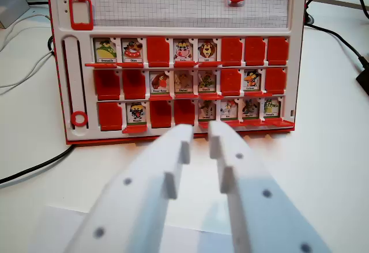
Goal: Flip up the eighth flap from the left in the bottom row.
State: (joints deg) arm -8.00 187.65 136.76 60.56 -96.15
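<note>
A red and white flap board (296,63) lies on the table with three rows of flaps. In the bottom row, the eighth flap from the left (271,108) shows a picture card with a green figure, at the row's far right end. The three flaps left of it also show pictures. Some flaps in that row are plain red, such as the first (109,115). My gripper (200,135) has two white fingers and sits just in front of the board's near edge, around the middle of the bottom row. It is open by a narrow gap and holds nothing.
A black cable (340,37) runs along the table on the wrist view's right, and another cable (34,169) on the left. The board has a slider slot with a red ring (79,119) on its left and a grid panel (184,2) at the top.
</note>
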